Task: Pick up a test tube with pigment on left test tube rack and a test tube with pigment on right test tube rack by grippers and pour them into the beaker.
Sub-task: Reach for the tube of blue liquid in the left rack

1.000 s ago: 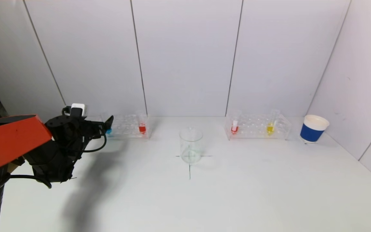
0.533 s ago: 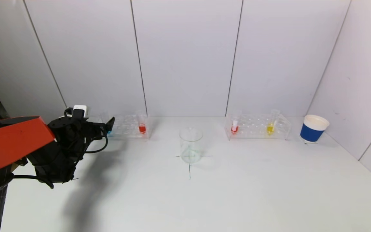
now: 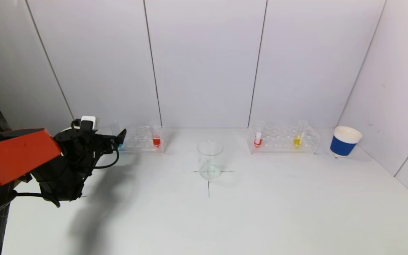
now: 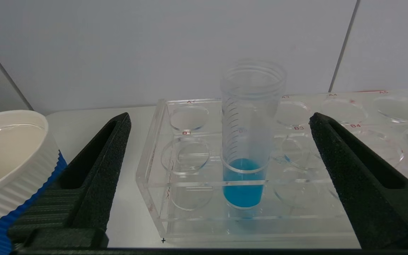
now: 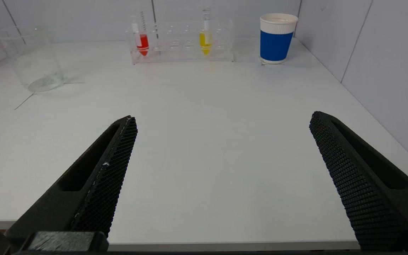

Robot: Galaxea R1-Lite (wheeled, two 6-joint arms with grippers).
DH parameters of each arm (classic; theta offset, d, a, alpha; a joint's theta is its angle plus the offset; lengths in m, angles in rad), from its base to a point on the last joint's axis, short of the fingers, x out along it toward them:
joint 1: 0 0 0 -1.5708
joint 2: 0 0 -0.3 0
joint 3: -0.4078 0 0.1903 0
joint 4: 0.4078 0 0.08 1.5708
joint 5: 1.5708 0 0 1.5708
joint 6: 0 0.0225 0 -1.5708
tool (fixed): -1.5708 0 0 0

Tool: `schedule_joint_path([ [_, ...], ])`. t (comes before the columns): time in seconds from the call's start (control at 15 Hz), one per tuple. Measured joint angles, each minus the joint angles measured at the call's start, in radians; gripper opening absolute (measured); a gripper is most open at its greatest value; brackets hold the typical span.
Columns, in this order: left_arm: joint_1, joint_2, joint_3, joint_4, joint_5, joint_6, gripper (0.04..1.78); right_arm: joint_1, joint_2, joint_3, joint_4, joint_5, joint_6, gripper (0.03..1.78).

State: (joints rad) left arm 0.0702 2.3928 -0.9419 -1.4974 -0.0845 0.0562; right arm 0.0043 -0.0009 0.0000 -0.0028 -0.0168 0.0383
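The left test tube rack [image 3: 137, 136] holds a tube of red pigment [image 3: 156, 141] and a tube of blue pigment [image 4: 243, 148]. My left gripper [image 3: 119, 137] is at that rack's left end, open wide. In the left wrist view the left gripper [image 4: 220, 117] has a finger on each side of the blue tube without touching it. The clear beaker [image 3: 209, 160] stands mid-table on a drawn cross. The right test tube rack [image 3: 278, 136] carries a red tube [image 3: 258, 140] and a yellow tube [image 3: 297, 140]. My right gripper [image 5: 221, 118] hangs open and empty over the table's near edge.
A blue paper cup with a white rim [image 3: 345, 141] stands right of the right rack. Another white-rimmed blue cup [image 4: 9, 159] sits close beside my left finger, left of the left rack [image 4: 152, 166]. White walls close the table at the back and right.
My left gripper has stayed almost still at the left rack's end. Its fingers stay wide apart. Nothing else moved.
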Motion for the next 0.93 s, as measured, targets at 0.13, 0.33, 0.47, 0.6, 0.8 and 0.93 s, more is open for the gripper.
schedule_joint_path([
  [0.13,0.0,0.001,-0.003,0.0,0.0,0.0,1.76,0.0,0.0,0.0,0.0,0.0,0.0,1.77],
  [0.33,0.0,0.008,-0.025,0.001,0.0,0.0,1.76,0.0,0.0,0.0,0.0,0.0,0.0,1.77],
  [0.47,0.0,0.018,-0.046,0.001,0.001,0.002,1.76,0.0,0.0,0.0,0.0,0.0,0.0,1.77],
  [0.6,-0.004,0.027,-0.061,0.001,-0.001,0.005,1.76,0.0,0.0,0.0,0.0,0.0,0.0,1.77],
  [0.8,-0.015,0.036,-0.077,0.002,-0.002,0.008,1.76,0.0,0.0,0.0,0.0,0.0,0.0,1.77],
  [0.93,-0.019,0.041,-0.09,0.004,-0.002,0.008,1.76,0.0,0.0,0.0,0.0,0.0,0.0,1.77],
])
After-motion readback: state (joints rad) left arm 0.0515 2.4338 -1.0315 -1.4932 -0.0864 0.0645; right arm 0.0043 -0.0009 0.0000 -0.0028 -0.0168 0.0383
